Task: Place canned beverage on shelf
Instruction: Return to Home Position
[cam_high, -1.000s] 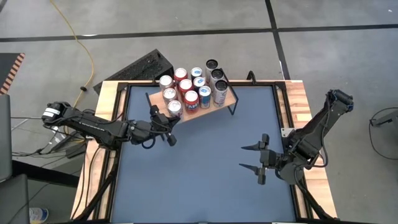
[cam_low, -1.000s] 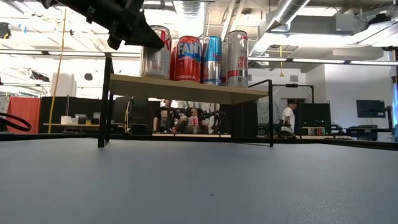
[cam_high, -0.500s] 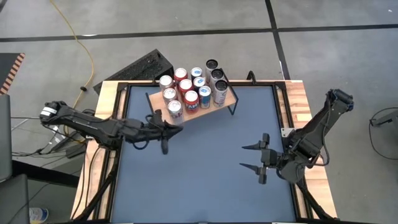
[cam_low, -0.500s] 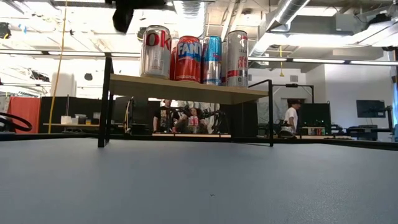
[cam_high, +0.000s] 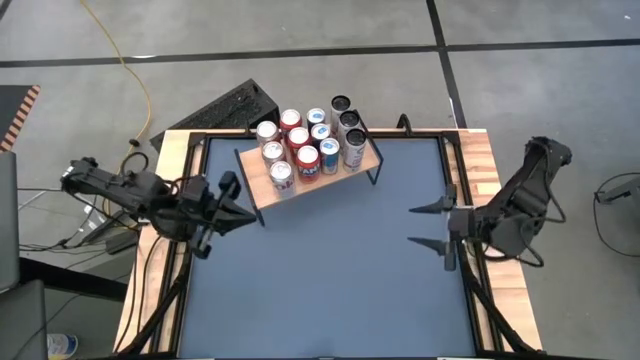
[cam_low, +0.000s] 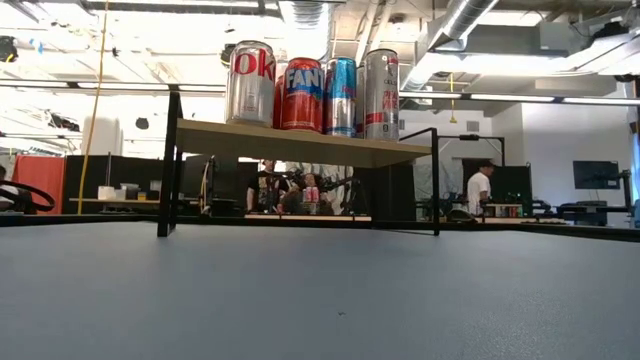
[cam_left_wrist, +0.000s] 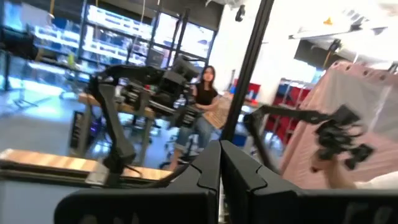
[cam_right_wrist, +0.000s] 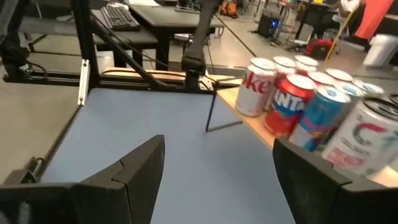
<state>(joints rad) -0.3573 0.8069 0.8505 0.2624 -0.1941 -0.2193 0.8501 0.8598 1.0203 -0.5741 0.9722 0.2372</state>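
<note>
On the blue bench (cam_high: 330, 280), cans (cam_high: 305, 140) crowd the far shelf (cam_high: 254, 178), with the closed, empty left gripper (cam_high: 240, 206) just beside its left end and the right gripper (cam_high: 412, 225) wide open, empty, well apart, so a stray left-arm swing could topple cans.

Robotics lab in an open industrial hall. Bare concrete floor (cam_high: 330, 25) with dark seam lines and a loose yellow cable (cam_high: 146, 100). Wood-edged work table (cam_high: 490, 160) with a dark left arm (cam_high: 140, 192) and right arm (cam_high: 525, 190) mounted at its sides. Overhead, exposed ducts and pipes (cam_low: 455, 30) plus long strip lights (cam_low: 520, 97). Beyond the table: benches with another arm rig (cam_left_wrist: 143, 81), a keyboard (cam_right_wrist: 121, 17) on a dark desk, a monitor (cam_low: 597, 175). One seated person (cam_left_wrist: 202, 102) at a bench; one standing person (cam_low: 482, 188) far back among equipment.
</note>
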